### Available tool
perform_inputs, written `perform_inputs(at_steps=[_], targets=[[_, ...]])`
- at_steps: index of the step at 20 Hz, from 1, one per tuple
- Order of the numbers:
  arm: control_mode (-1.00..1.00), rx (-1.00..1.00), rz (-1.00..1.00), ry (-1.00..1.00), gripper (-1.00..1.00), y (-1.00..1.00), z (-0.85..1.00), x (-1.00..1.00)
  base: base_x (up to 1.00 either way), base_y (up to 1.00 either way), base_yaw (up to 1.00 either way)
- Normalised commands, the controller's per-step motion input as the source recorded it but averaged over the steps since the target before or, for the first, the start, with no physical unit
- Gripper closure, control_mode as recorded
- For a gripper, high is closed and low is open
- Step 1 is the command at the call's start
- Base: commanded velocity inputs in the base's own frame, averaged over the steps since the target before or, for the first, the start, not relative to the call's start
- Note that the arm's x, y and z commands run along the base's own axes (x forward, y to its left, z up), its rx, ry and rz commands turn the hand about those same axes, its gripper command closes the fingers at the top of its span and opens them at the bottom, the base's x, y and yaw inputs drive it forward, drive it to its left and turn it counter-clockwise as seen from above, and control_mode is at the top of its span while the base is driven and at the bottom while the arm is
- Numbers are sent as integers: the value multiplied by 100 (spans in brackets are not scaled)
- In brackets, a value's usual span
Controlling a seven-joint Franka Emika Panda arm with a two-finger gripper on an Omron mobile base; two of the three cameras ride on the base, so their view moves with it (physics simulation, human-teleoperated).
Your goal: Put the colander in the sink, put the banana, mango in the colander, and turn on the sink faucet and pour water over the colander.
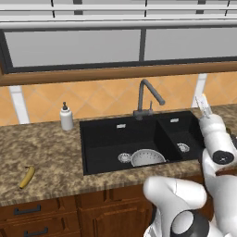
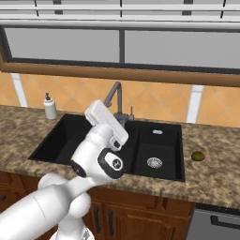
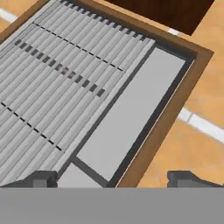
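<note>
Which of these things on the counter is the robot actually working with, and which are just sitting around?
Part of the job:
- colander, already in the sink
- banana on the counter, left of the sink
- mango on the counter, right of the sink
- sink faucet

Just lying about:
- soap dispenser
- window blinds

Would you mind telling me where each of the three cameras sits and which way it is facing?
Left base view: behind the arm's left, looking down at the sink, colander, banana; arm at lower right.
Right base view: behind the arm's right, looking at the sink, mango; arm at lower left.
Hand view: on the hand, aimed up at the window blinds; the open gripper tips show at bottom.
Both base views share the sink, sink faucet and soap dispenser.
</note>
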Motion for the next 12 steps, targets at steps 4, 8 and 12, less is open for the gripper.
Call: perform_inputs(at_steps=[4, 8, 12], targets=[[-100, 52, 0, 18, -100, -82, 80, -39, 0, 0, 0], [-100, 68, -10, 27, -100, -88, 80, -51, 0, 0, 0], [-100, 80, -16, 18, -100, -89, 88, -57, 0, 0, 0]])
